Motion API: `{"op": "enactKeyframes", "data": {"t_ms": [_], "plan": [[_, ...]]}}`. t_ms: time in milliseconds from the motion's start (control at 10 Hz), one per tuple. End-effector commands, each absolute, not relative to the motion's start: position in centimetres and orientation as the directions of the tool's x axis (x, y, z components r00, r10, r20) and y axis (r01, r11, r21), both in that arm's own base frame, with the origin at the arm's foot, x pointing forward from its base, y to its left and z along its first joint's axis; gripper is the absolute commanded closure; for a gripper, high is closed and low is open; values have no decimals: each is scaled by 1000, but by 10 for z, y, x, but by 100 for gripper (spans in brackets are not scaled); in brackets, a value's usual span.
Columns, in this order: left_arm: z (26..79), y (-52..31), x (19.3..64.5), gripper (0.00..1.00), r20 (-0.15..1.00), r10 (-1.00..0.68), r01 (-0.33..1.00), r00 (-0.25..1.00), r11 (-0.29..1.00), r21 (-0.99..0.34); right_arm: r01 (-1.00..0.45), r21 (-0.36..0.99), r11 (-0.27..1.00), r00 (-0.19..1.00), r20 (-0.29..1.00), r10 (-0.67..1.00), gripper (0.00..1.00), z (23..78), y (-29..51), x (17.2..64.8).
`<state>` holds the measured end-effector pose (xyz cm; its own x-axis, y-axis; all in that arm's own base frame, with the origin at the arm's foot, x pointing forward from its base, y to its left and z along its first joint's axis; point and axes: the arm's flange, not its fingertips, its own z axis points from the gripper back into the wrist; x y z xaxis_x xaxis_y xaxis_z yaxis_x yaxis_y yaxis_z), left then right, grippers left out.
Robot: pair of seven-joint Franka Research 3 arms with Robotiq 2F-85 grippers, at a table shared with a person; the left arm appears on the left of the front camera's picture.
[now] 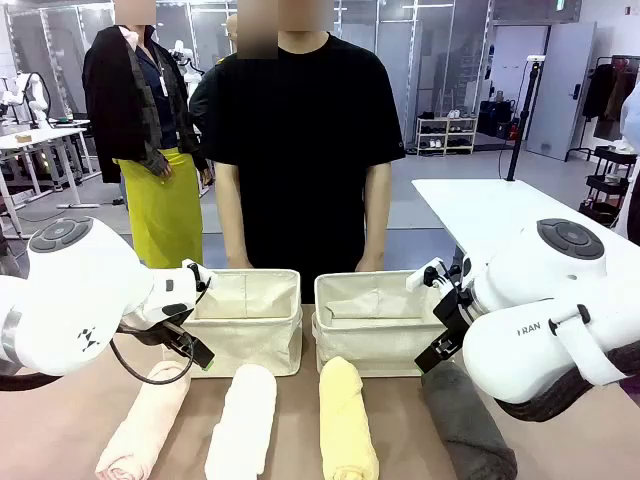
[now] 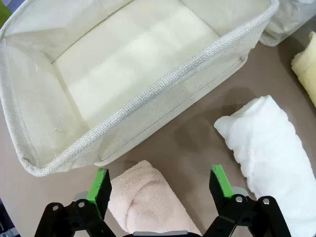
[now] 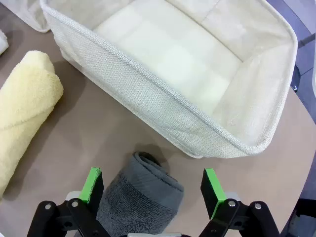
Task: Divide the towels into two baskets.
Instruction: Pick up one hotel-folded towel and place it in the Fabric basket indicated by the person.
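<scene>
Pink towel [image 1: 145, 420], white towel [image 1: 243, 420], yellow towel [image 1: 346, 420] and grey towel [image 1: 465, 425] lie in a row before your left basket [image 1: 245, 330] and right basket [image 1: 370, 345]. Your left gripper [image 2: 160, 182] gapes wide over the pink, right gripper [image 3: 154, 185] likewise over the grey; a person [image 1: 300, 130] stands behind.

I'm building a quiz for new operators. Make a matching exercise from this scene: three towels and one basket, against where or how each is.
1 pink towel
2 yellow towel
3 grey towel
4 left basket

a empty
b below the open right gripper
c between the white towel and the grey one
d below the open left gripper

Pairs: 1-d, 2-c, 3-b, 4-a
</scene>
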<state>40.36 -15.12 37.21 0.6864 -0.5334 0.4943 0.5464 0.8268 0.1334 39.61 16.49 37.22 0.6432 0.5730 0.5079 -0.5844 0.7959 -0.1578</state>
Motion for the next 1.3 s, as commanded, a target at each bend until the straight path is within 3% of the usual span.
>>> {"op": "enactKeyframes", "data": {"t_ms": [0, 1000, 1200], "plan": [[372, -151, 404, 0, 494, -534, 547, 686, 827, 133, -584, -158, 796, 643, 508, 573, 0, 372, 165, 396], [372, -152, 403, 0, 494, -534, 547, 686, 826, 134, -584, -159, 796, 643, 508, 573, 0, 372, 164, 396], [399, -151, 405, 0, 504, -534, 567, 678, 817, 103, -581, -171, 796, 626, 531, 571, 0, 405, 162, 399]]}}
